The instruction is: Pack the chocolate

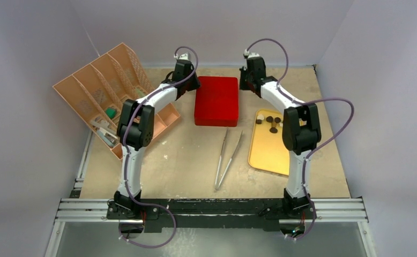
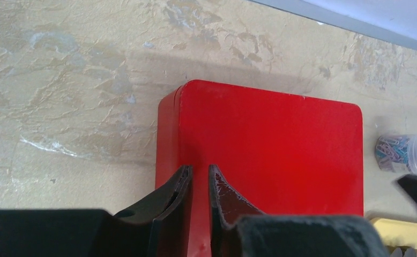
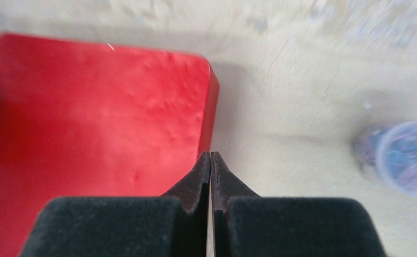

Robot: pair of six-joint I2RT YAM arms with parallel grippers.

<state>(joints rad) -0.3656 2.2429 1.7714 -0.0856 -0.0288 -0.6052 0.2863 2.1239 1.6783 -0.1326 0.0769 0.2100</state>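
My left gripper hangs over the red box near its left edge. Its fingers are slightly parted, with red lid showing in the gap, and grasp nothing I can see. My right gripper sits at the box's right edge, fingers clenched together, empty. The chocolate lies on the yellow tray just right of the box.

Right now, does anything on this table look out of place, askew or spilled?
Nothing is spilled or damaged. The peach organizer lies skewed to the table, its left corner past the board's edge. The tweezers lie loose mid-table, splayed. The red box is closed; the chocolate sits on the yellow tray.
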